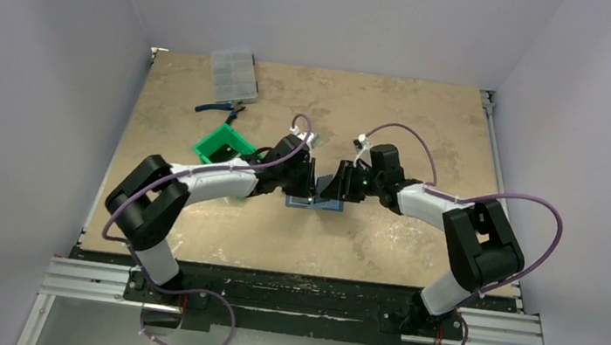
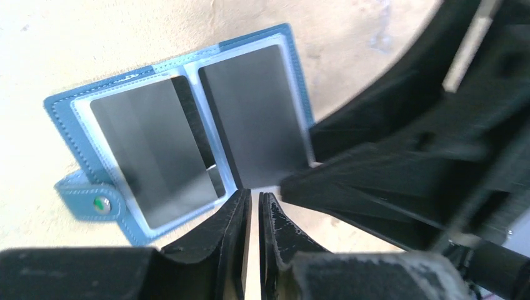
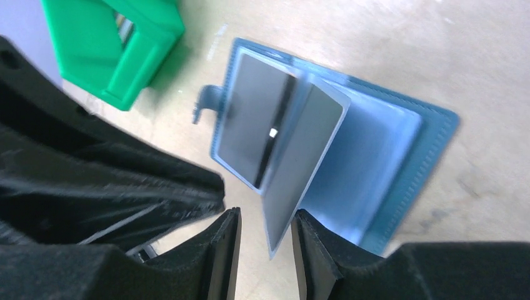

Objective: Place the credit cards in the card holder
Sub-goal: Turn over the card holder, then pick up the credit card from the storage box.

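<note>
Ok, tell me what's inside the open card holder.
In the card holder: clear plastic sleeves with shiny grey faces; one leaf stands raised between the right claw's open fingers. Whether cards sit in them cannot be told; the raised leaf covers part of the pocket behind it.

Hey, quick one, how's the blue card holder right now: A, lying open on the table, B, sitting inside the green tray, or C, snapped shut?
A: the card holder lies spread open on the table, its inner pockets facing up and its clasp tab undone, apart from the green tray.
</note>
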You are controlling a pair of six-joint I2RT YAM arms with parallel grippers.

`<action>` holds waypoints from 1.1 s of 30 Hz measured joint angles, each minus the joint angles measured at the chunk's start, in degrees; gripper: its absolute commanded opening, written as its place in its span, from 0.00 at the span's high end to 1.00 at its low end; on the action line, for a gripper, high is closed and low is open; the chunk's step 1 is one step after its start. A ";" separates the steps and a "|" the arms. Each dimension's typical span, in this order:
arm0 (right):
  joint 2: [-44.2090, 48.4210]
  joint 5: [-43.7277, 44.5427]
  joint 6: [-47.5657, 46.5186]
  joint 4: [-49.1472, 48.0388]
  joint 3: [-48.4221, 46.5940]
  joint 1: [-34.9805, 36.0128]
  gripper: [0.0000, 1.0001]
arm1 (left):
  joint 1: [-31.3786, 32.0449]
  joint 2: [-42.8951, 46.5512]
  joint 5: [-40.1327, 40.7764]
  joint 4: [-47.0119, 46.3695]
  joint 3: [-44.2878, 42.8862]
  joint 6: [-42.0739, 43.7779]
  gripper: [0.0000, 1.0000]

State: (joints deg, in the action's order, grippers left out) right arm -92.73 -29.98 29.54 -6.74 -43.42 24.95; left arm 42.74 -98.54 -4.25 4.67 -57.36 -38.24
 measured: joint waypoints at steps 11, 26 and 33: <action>-6.32 0.39 -0.26 0.13 -9.68 6.43 0.52 | -4.70 26.93 3.52 14.03 0.09 1.44 0.76; -5.20 -2.78 -0.26 0.15 -9.35 4.85 0.49 | -24.61 33.00 7.43 32.33 -1.84 12.50 0.13; -5.20 -3.28 -0.24 -0.70 -6.78 3.91 0.49 | -27.04 17.64 6.93 30.53 -4.85 18.47 0.09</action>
State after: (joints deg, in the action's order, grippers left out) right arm -97.93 -33.26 29.30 -7.44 -50.19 28.86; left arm 15.70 -80.90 2.68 35.20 -62.22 -19.77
